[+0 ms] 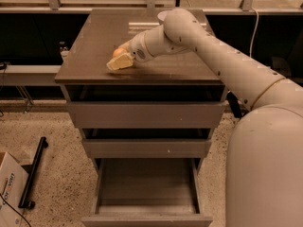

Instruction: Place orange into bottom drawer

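One orange, three drawers, one tool at the cabinet top.

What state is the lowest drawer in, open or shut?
Open: the bottom drawer is pulled out, its inner floor showing. The orange is up on the cabinet top, with the gripper at it.

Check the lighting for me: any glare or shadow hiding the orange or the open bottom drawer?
Camera view: warm, dim light; a pale glare streak crosses the cabinet top behind the arm, away from the orange. The gripper, low on the top toward its front edge, covers most of it, not shadow. The bottom drawer floor is lit, darker toward its back.
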